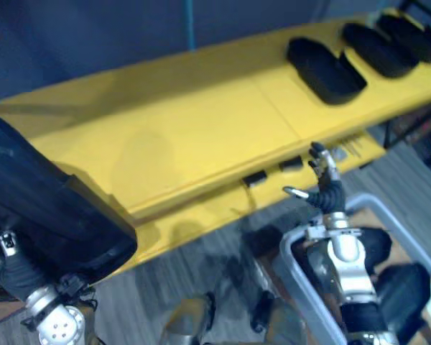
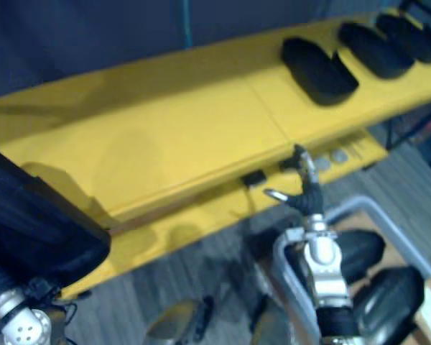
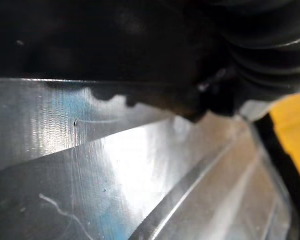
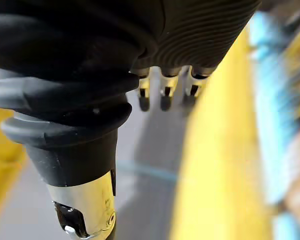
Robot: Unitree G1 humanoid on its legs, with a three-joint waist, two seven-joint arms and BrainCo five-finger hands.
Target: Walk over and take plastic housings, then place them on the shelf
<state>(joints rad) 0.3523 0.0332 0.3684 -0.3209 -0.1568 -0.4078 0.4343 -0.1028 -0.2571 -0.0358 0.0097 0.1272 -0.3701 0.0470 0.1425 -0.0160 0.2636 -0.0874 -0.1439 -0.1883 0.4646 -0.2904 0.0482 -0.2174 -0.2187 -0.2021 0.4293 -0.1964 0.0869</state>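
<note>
Left eye view, lower left, nearest: left hand [image 1: 16, 272], wrist cover pressed up under a large black housing [image 1: 50, 201]. Carries it above the floor [image 1: 208, 259], at the near-left end of the shelf [image 1: 187, 122], overlapping the front edge. Cannot tell the grip, with the fingers hidden beneath the shell.

Lower right: right hand [image 1: 323, 183], raised on its arm over the far-left corner of a grey bin [image 1: 291, 262]. Holds nothing. Points upward with fingers loosely spread and thumb out to the left, just before the shelf's front lip. Same in the right wrist view: fingers [image 4: 165, 95] in a row, straight, nothing between them.

Inside the bin: at least two binned housings [image 1: 406, 287], black and rounded, lying beside the right forearm.

Farther out: long yellow shelf, running from lower left to upper right, mostly bare across the middle. Bears small black tags [image 1: 254, 178] along the front lip, close to the right hand.

Far right end of the shelf: three shelved housings [image 1: 377, 49], black, side by side in a row, close together. Well apart from the one in the left hand.

Beyond: dark blue wall [image 1: 93, 36].
</note>
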